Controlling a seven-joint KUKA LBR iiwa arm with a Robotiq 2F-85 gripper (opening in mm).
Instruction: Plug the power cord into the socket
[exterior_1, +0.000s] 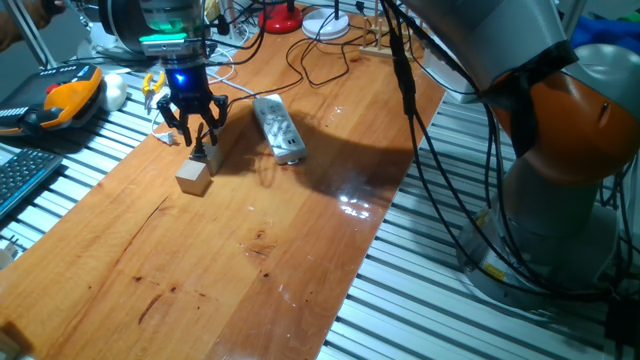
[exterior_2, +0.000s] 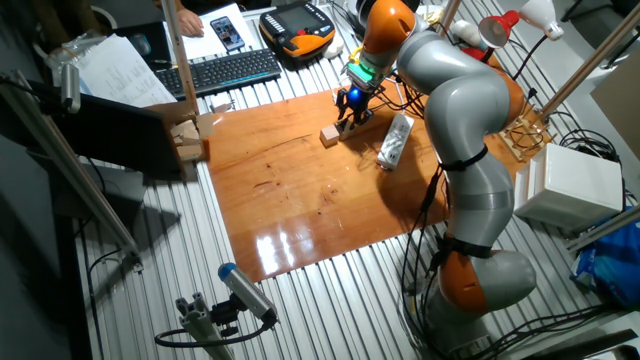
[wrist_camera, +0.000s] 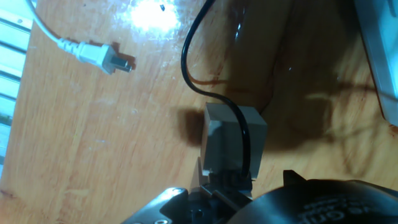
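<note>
Scene: a wooden table (exterior_1: 250, 250) runs from the upper middle to the lower left of one fixed view.
Gripper: the gripper (exterior_1: 196, 128) hangs in the upper left of that view, fingers pointing down at the table.
Jaws: slightly spread, with something small and dark between the tips; whether they pinch it, I cannot tell.
Power cord: the thin black power cord (wrist_camera: 205, 56) curves down from the top middle of the hand view and crosses a grey block (wrist_camera: 231, 144) just ahead of the fingers.
Socket: the white socket (exterior_1: 277, 128) strip lies flat, just right of the gripper, apart from it.
Wooden cube: a tan wooden cube (exterior_1: 194, 177) sits just below the gripper.
White cable: a white cable (wrist_camera: 93, 53) with a small two-pronged plug lies at the hand view's upper left.
</note>
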